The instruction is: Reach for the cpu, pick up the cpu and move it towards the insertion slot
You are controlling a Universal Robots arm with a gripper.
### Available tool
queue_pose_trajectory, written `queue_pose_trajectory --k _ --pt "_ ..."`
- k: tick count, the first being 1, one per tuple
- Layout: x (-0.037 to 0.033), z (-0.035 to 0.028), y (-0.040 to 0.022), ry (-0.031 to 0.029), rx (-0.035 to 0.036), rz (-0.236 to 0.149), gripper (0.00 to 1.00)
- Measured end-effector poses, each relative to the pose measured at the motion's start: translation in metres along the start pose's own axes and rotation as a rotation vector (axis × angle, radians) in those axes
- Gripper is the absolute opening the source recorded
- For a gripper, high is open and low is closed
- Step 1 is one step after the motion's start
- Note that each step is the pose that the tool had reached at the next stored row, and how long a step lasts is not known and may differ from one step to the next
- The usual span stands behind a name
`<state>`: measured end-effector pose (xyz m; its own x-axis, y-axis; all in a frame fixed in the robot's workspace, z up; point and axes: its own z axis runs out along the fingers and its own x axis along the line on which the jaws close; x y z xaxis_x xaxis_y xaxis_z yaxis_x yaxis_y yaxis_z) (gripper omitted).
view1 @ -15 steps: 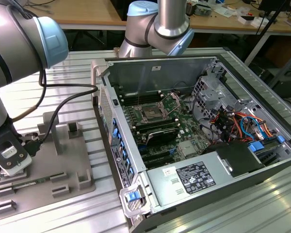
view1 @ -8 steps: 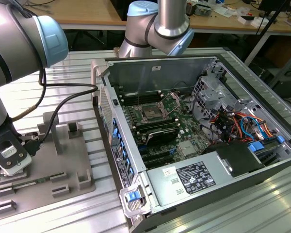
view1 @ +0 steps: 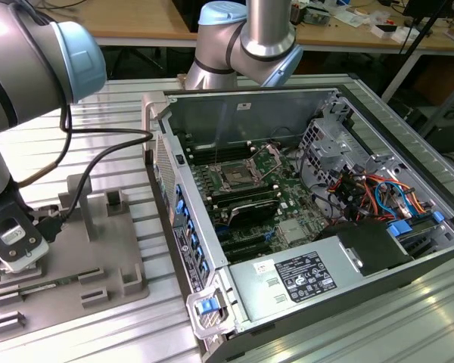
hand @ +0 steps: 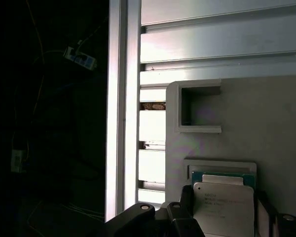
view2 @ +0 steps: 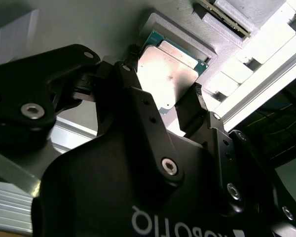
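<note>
The cpu (view2: pixel 165 74) is a flat square chip with a silvery top and a green rim. It lies at a square recess of the grey plastic tray (hand: pixel 266 123) and also shows in the first wrist view as cpu (hand: pixel 224 215). My gripper (view2: pixel 163 84) is shut on it, with one black finger (view2: pixel 126 69) against one edge and the other finger (view2: pixel 195 96) against the opposite edge. In the exterior view my wrist (view1: pixel 15 242) hovers low over the tray (view1: pixel 98 257) at the exterior view's left. The insertion slot (view1: pixel 234 178) sits on the motherboard inside the open computer case.
The open computer case (view1: pixel 303 287) takes up the exterior view's middle and right, its tall side wall (view1: pixel 185 227) facing the tray. A black cable (view1: pixel 98 144) hangs from my arm to the wrist. The table's aluminium edge rail (hand: pixel 123 98) runs close beside the tray.
</note>
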<state>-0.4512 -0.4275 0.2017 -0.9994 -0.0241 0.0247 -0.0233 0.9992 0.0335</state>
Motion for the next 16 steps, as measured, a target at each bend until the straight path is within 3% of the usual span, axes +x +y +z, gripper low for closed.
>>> queue_pose_trajectory --k 16 --pt "0.0001 -0.0056 0.0002 0.0 0.0 0.0 0.55"
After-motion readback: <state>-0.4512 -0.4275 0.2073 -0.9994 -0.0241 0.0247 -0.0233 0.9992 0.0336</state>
